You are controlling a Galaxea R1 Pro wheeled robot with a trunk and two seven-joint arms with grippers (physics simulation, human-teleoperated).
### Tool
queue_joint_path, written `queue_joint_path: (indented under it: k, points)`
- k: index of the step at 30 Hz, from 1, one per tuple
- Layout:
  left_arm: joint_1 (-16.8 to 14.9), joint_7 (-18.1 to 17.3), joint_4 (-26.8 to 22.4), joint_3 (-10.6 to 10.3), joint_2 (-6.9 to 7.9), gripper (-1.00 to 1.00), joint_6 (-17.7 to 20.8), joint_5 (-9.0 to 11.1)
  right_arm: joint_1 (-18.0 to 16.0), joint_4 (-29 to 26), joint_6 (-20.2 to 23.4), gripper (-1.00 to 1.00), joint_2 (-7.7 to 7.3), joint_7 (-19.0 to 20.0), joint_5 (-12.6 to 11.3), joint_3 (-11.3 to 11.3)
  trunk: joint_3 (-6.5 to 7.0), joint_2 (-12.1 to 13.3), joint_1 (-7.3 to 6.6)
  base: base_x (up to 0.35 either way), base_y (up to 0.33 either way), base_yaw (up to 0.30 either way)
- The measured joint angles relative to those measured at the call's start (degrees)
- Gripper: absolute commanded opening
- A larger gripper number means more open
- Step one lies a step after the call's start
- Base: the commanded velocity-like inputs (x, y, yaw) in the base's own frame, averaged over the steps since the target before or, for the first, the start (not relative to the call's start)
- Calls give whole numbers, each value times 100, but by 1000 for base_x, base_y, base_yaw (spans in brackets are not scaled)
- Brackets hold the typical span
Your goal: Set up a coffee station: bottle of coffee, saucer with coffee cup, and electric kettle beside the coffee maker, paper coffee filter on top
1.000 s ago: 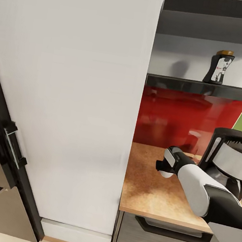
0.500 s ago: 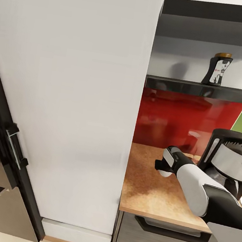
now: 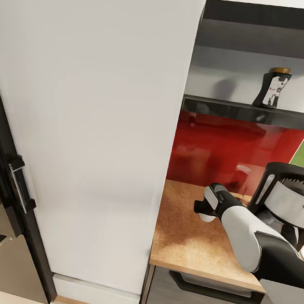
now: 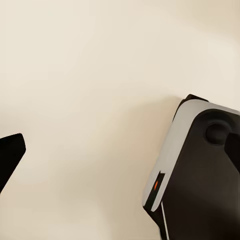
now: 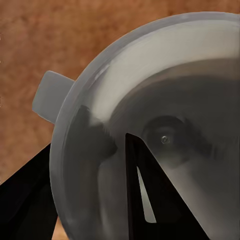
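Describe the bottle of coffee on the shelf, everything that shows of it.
The bottle of coffee is small, dark and squarish, narrowing at the waist, with a yellow-gold cap and a white label bearing red marks. It stands upright on the glossy black kitchen shelf, before a pale wall, above the red backsplash. Nothing touches it but the shelf.

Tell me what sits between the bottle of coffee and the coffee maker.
In the head view, the black kitchen shelf under the bottle of coffee and a red backsplash separate it from the coffee maker below.
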Motion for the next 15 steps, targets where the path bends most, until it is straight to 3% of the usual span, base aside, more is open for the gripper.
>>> queue_joint_path:
  k: [7,15]
  points:
    - [0,0,0,0,-3,100,-51,-8,0,0,-27,-100,5,-1,-1,1,0,1,1,-33,0,0]
    - [0,0,0,0,-4,100,-32,-9,0,0,-63,-100,87,-2,-12,-3,0,1,3,-297,-2,0]
